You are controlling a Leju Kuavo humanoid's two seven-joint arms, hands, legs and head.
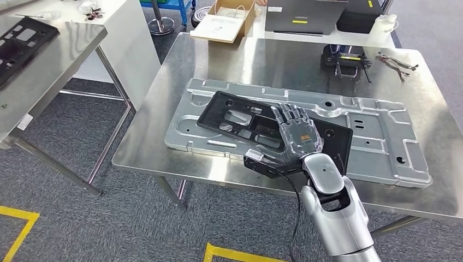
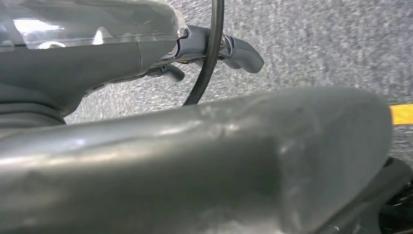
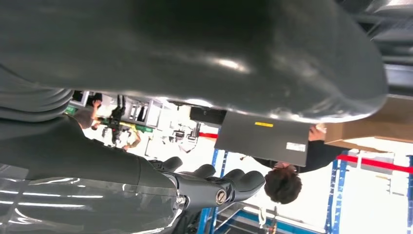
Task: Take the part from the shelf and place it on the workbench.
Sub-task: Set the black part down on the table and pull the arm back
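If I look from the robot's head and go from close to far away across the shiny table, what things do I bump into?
robot hand in the air above the black part → grey metal panel underneath → small black gadget → cardboard box and laptop at the far edge.

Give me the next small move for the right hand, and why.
Probably draw the right hand back from the table. The black part already lies flat on the grey metal panel on the workbench, and the fingers are open in the air above it rather than gripping it, so the placing looks done.
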